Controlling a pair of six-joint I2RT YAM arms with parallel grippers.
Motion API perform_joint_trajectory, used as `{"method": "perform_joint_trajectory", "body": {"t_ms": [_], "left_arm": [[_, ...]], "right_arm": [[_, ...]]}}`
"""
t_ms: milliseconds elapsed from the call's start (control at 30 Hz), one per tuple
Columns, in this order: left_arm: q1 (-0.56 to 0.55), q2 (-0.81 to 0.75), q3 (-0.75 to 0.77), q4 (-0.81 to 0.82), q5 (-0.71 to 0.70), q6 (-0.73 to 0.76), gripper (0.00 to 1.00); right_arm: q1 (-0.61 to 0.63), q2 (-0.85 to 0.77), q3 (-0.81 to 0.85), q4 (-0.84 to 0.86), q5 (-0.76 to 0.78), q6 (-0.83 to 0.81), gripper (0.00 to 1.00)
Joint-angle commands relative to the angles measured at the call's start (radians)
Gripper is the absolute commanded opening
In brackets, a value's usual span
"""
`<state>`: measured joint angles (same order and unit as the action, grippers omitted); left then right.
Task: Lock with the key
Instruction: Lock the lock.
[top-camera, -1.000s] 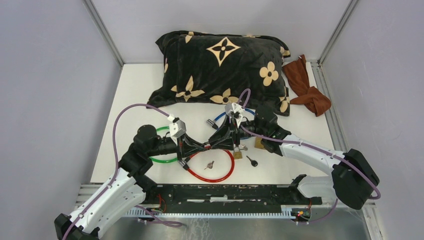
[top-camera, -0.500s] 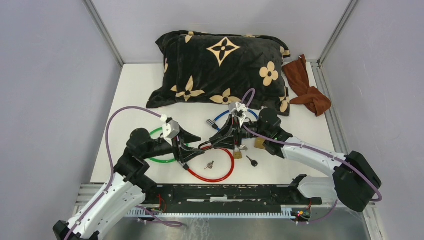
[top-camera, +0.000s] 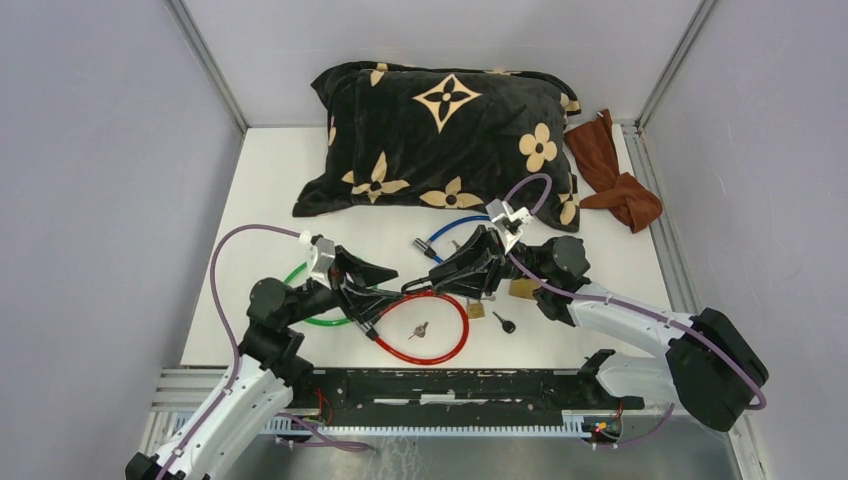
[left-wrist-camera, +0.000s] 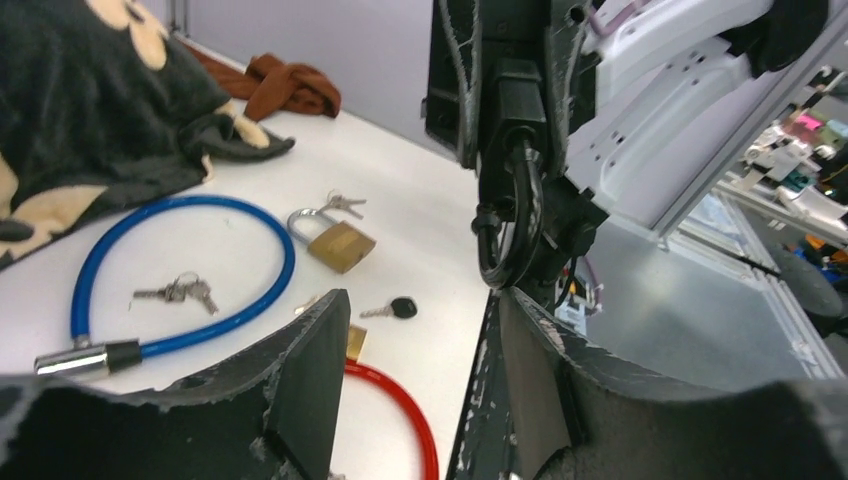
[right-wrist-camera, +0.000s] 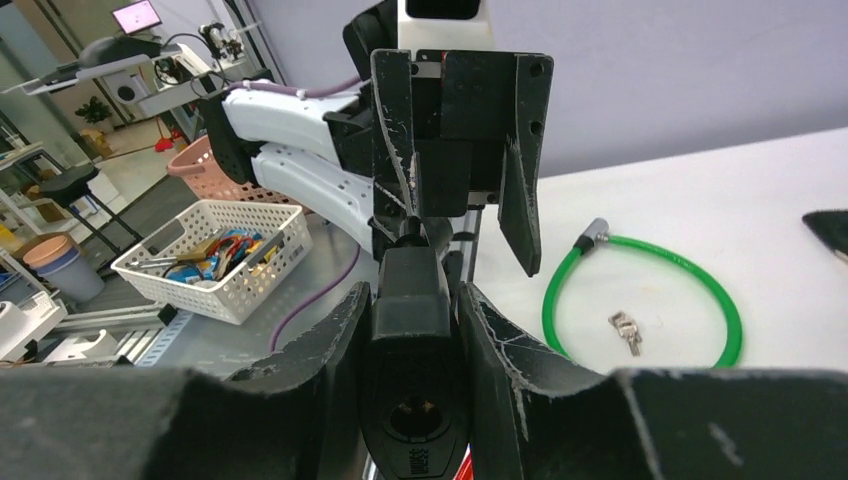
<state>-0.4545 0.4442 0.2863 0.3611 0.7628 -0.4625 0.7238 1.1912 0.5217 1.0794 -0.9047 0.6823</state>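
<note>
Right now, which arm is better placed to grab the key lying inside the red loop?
Left. The left gripper is open and empty near the key, while the right gripper is clamped on the black padlock.

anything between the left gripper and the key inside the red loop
Nothing visible. The key lies flat inside the red cable loop, near the open left gripper. The right gripper holds the black padlock farther back, not over the key.

Left hand (top-camera: 392, 282) has opened and drawn back from black padlock
</note>
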Motion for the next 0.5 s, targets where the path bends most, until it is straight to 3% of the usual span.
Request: {"method": "perform_joint_trajectory", "body": {"t_ms": [0,467], "left_arm": [[0.008,0.021,0.005,0.215,0.015,-0.129,0.61],[-0.050,0.063,0.043,0.255,0.041,-0.119,0.61]], "right_arm": [[0.002,0.015,0.019,0.239,0.023,0.065,0.00],[0.039,0.056,0.064,0.170,0.075,-0.018,0.00]]}}
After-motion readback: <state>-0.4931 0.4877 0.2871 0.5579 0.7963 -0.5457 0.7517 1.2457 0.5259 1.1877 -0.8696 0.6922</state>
